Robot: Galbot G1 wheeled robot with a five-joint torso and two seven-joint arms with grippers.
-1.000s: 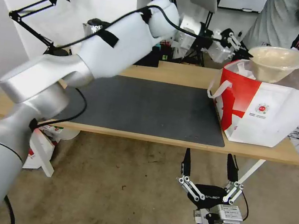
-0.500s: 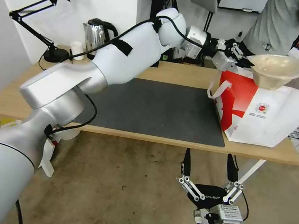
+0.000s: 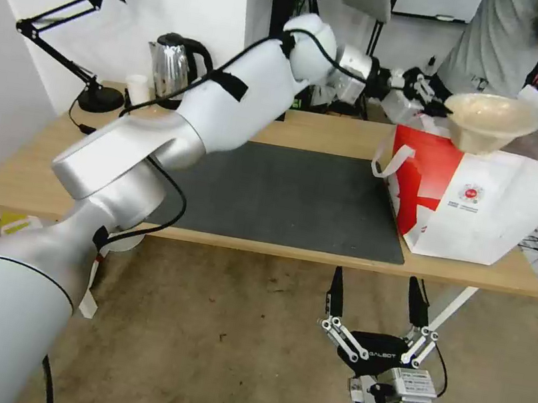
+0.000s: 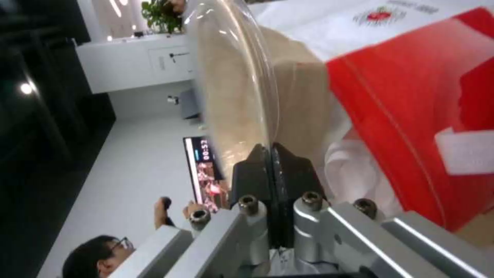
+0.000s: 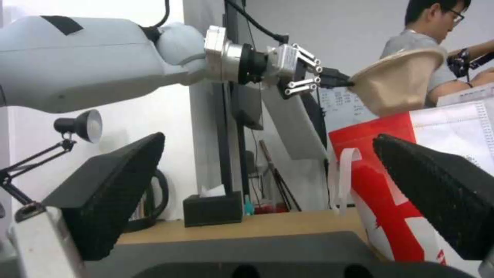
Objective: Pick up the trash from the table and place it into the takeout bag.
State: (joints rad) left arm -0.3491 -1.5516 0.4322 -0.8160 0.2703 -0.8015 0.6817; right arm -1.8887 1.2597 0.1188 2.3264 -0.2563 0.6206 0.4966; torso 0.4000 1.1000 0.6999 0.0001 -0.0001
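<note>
**Tan bowl hanging over the bag mouth**

You're holding the round tan lidded bowl (image 3: 491, 121) by its thin rim, with the left gripper (image 3: 437, 105) pinched tight on the edge. That's why it's tipping a bit, the body dangling off one side over the open top of the takeout bag (image 3: 486, 193). It's sitting above the bag's near edge, not down inside yet. In the left wrist view the clear domed lid (image 4: 242, 73) is looking glossy and stiff, while the bowl body is matte and papery. The bag is boxy, with a red panel and soft white loop handles (image 3: 393, 159), and it's standing on the table (image 3: 293, 128) just beside the dark grey mat (image 3: 283, 193). Your right gripper (image 3: 377, 295) is idling with fingers spread wide, well below the bag, under the table edge.
</note>
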